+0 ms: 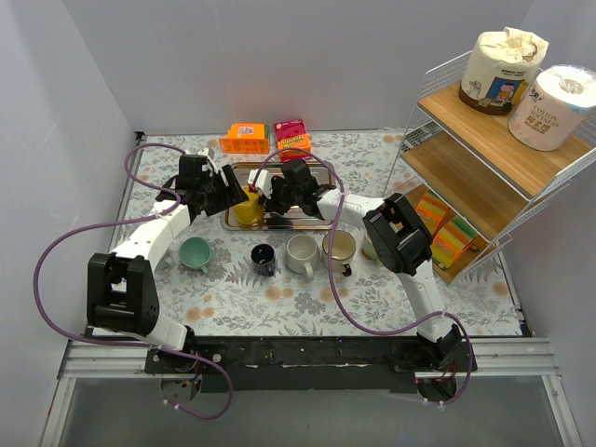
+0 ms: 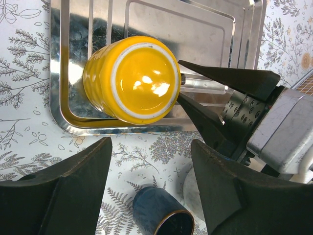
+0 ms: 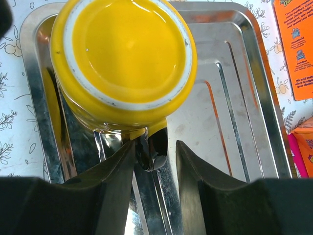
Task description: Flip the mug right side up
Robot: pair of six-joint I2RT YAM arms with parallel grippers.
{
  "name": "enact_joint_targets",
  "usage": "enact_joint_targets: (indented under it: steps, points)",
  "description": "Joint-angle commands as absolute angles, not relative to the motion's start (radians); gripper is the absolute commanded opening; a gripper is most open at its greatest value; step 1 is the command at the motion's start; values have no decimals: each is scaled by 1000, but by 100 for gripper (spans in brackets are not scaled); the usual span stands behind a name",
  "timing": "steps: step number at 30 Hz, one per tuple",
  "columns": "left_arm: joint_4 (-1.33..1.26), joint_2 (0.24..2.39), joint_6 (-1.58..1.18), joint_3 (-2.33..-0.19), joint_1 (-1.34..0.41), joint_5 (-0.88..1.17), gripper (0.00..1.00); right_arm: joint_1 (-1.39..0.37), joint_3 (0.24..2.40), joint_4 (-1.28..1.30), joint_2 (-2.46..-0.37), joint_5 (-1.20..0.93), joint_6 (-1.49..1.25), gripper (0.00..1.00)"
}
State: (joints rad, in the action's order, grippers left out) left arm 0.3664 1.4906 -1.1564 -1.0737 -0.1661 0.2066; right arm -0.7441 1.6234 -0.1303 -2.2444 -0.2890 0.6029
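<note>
**Yellow mug bottom-up on the tray, handle between the right pincer's jaws**

The yellow mug [image 1: 249, 210] is seen standing upside down in the near left corner of the metal tray [image 2: 195, 29], which lies at the middle of the flowered bench [image 1: 279, 298]. Its glazed base, ringed in white, is turned upward towards both wrist cameras, and its ribbed side is shown in the left wrist view.

The right pincer [image 3: 155, 147] is brought in low over the tray. Its jaws are set only narrowly apart, and the mug's handle is seen between them. Whether the handle is actually pressed by the pads cannot be told.

The left pincer [image 2: 150, 147] is held wide open above the tray's near edge, just beside the mug, and nothing is gripped by it. A dark blue mug [image 2: 161, 215] is seen below it on the bench, mouth up.

In the top view, that dark mug is placed in a row on the near side of the tray, between a teal cup [image 1: 196, 252] and a white mug [image 1: 301, 253], with a beige mug [image 1: 339, 247] further to the right.
</note>
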Motion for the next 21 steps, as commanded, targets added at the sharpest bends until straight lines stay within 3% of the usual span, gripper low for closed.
enact_joint_targets:
  steps: [1,10,14,16,19,20,21]
  points:
    - [364,1443,-1150,-1068,-169,210,65,-753,1663,-186,-2187,-278,607,46]
    - [360,1440,-1152,-1068,-169,206,65,-767,1661,-252,-2187,-244,575,47]
    - [360,1437,-1149,-1066,-169,202,65,-770,1654,-261,-2187,-226,571,42]
    - [361,1437,-1150,-1065,-169,202,65,-772,1651,-259,-2184,-227,571,37]
    - [360,1437,-1150,-1060,-169,204,65,-772,1644,-255,-2177,-229,577,14]
    - [359,1437,-1154,-1060,-169,204,65,-772,1641,-253,-2175,-226,580,2]
    - [360,1436,-1152,-1060,-167,206,65,-772,1637,-250,-2172,-219,583,1]
